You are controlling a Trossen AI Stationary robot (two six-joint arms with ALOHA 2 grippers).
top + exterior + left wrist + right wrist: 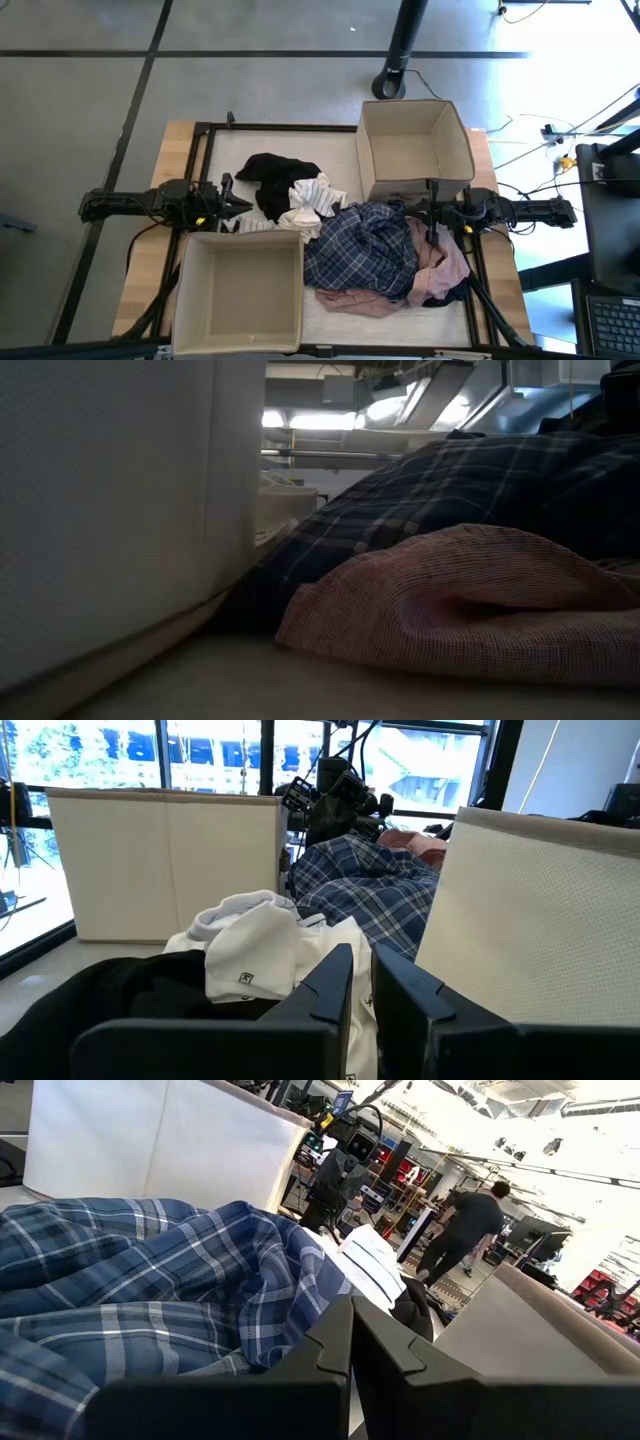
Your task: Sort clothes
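The left arm lies low along the left side of the table and points toward the middle. The left gripper (236, 207) has its two fingers (325, 988) almost together, with only a thin gap. The right arm lies low on the right side and points back at it. The right gripper (420, 211) has its fingers (330, 1350) pressed together.

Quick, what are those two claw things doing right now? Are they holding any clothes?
Left gripper: fingers nearly shut, holding nothing, beside the white piece.
Right gripper: fingers shut, holding nothing, over the plaid shirt.
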